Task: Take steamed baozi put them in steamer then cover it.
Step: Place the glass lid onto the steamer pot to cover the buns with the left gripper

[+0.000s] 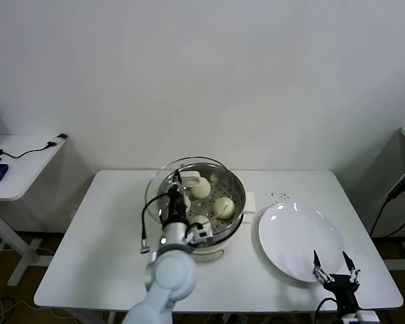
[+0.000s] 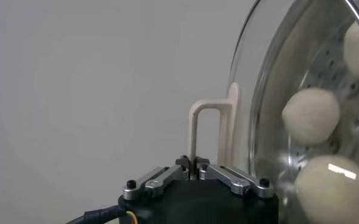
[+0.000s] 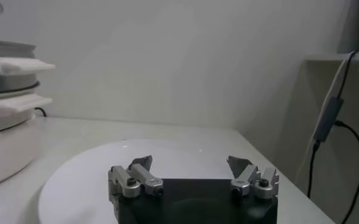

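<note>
The steamer (image 1: 235,191) stands mid-table with baozi (image 1: 224,207) lying on its perforated floor. My left gripper (image 1: 178,181) is shut on the white handle (image 1: 191,177) of the glass lid (image 1: 154,192), which it holds roughly level over the steamer, a little to the left. In the left wrist view, the gripper (image 2: 193,163) pinches the handle (image 2: 206,125), and three baozi (image 2: 311,115) show through the lid's glass (image 2: 258,85). My right gripper (image 1: 335,262) (image 3: 191,163) waits open and empty at the front right, by the plate.
A flat white plate (image 1: 283,229) (image 3: 94,167) lies right of the steamer (image 3: 2,76). Dark specks (image 1: 281,196) dot the table behind it. A side table (image 1: 20,165) with cables stands at the left, and a cable (image 1: 398,192) hangs at the right.
</note>
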Motion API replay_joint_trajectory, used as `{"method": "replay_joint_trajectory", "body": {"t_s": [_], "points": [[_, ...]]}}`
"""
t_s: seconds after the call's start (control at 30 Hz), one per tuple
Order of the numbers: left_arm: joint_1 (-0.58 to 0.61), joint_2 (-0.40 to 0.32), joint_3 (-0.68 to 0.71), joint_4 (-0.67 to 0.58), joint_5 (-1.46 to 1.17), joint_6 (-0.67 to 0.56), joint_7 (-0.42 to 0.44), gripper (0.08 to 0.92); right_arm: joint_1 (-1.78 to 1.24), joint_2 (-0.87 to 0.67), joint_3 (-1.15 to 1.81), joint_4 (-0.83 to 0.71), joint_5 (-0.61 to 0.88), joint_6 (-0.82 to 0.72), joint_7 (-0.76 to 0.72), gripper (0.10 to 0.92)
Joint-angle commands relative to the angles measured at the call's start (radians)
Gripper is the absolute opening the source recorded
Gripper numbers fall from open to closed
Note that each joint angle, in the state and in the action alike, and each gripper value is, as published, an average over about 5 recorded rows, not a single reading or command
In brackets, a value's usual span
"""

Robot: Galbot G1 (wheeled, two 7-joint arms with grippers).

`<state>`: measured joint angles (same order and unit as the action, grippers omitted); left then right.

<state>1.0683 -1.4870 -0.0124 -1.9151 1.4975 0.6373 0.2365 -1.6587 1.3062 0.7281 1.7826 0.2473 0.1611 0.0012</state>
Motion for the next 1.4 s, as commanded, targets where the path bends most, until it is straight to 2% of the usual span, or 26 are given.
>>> {"method": "replay_joint_trajectory", "body": {"t_s": [0.03,0.23,0.7,1.4], "points": [[-0.026,-0.125,0.083,0.120,0.094,0.033,-0.009,0.138,-0.001,-0.001,0.011,-0.013,0.008,0.010,0.003,0.823],[-0.024,-0.142,0.078,0.143,0.115,0.058,-0.016,0.138,-0.002,0.001,0.014,-0.018,0.009,0.020,0.007,0.823],[-0.017,-0.117,0.045,0.181,0.160,0.023,-0.076,0.138,0.007,0.015,0.014,-0.033,-0.008,0.043,0.033,0.823],[0.002,-0.092,0.030,0.189,0.137,0.004,-0.088,0.138,0.002,0.018,0.008,-0.043,-0.017,0.062,0.033,0.823]]}}
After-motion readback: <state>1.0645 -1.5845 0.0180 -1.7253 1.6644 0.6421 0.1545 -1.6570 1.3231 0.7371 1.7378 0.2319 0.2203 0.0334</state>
